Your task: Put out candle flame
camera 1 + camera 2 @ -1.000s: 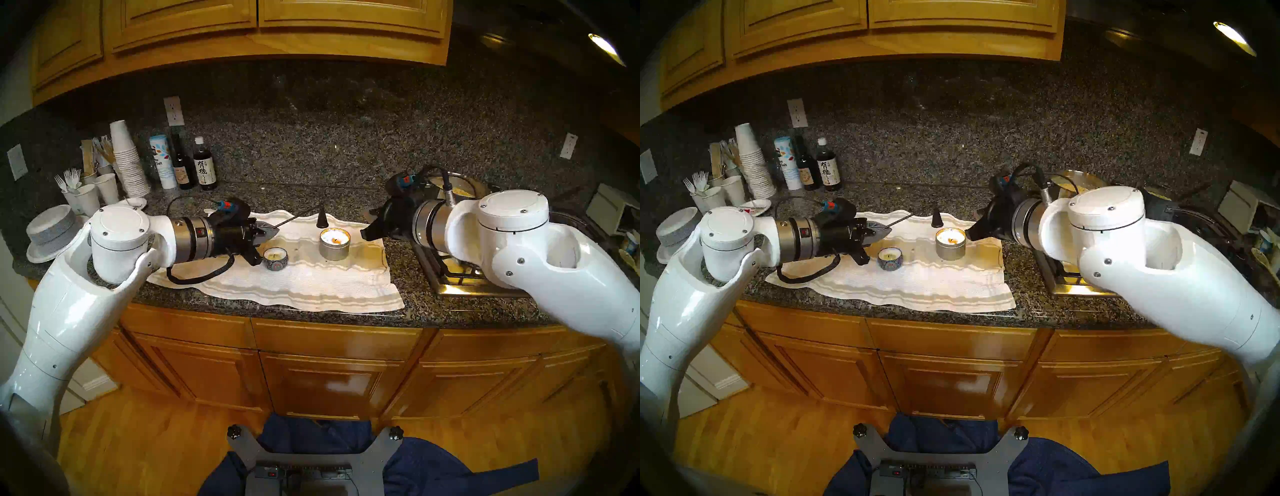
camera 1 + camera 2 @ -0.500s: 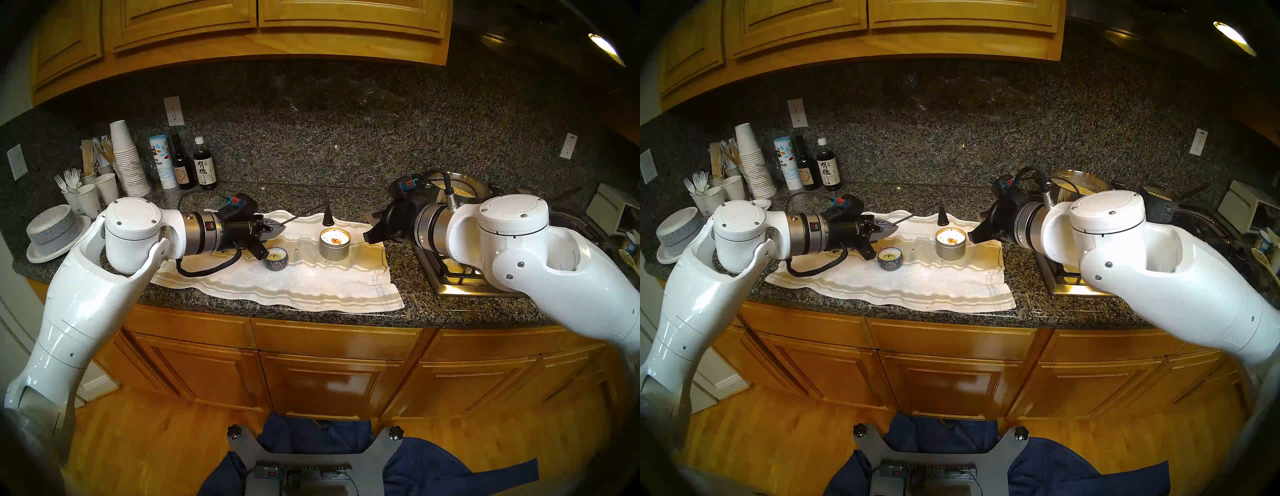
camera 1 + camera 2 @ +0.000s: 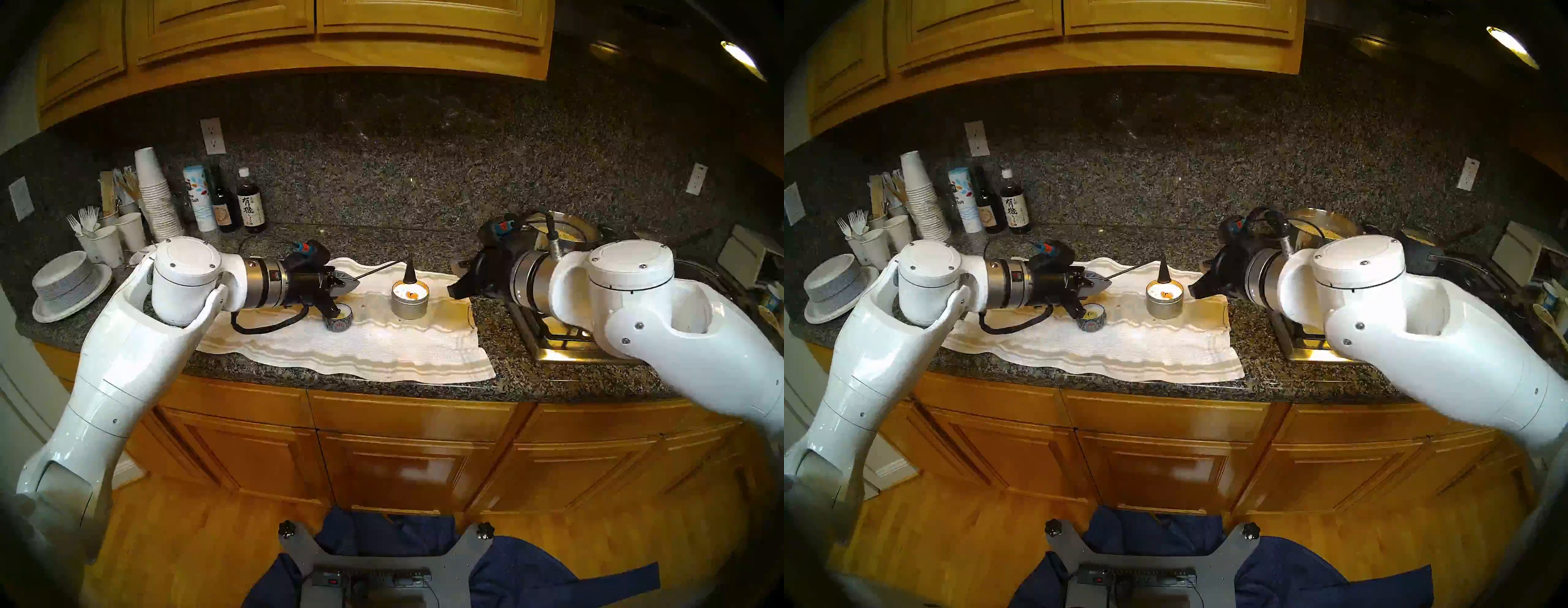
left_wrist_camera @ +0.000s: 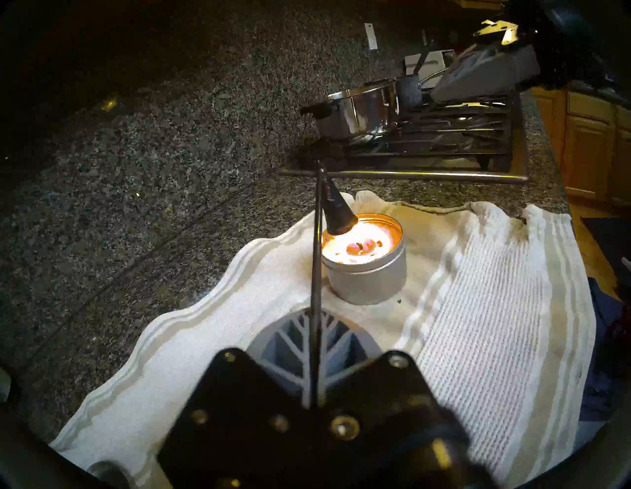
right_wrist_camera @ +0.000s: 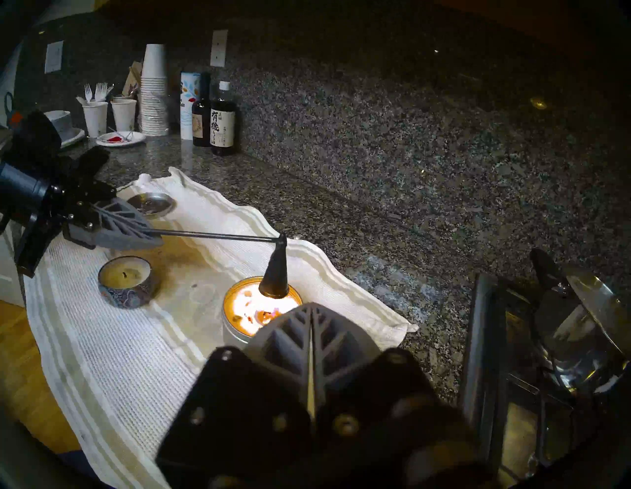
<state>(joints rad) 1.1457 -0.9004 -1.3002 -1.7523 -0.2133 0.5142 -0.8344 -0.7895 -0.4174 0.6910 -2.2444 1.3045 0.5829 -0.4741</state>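
Metal snuffer [image 5: 239, 238], thin rod ending in a dark cone, sits clenched in the left gripper [image 5: 136, 232], cone over the round tin candle [image 5: 239, 317]; right gripper [image 5: 312, 327] closed, empty.

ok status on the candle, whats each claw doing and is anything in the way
Left claw shut on snuffer, cone over the tin candle's far rim. Flame lit, not capped. Right claw shut, empty, hanging beside the tin. Nothing blocking; small candle unlit, apart.

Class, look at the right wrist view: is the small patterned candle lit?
No: the small patterned candle shows a dark wick and no flame.
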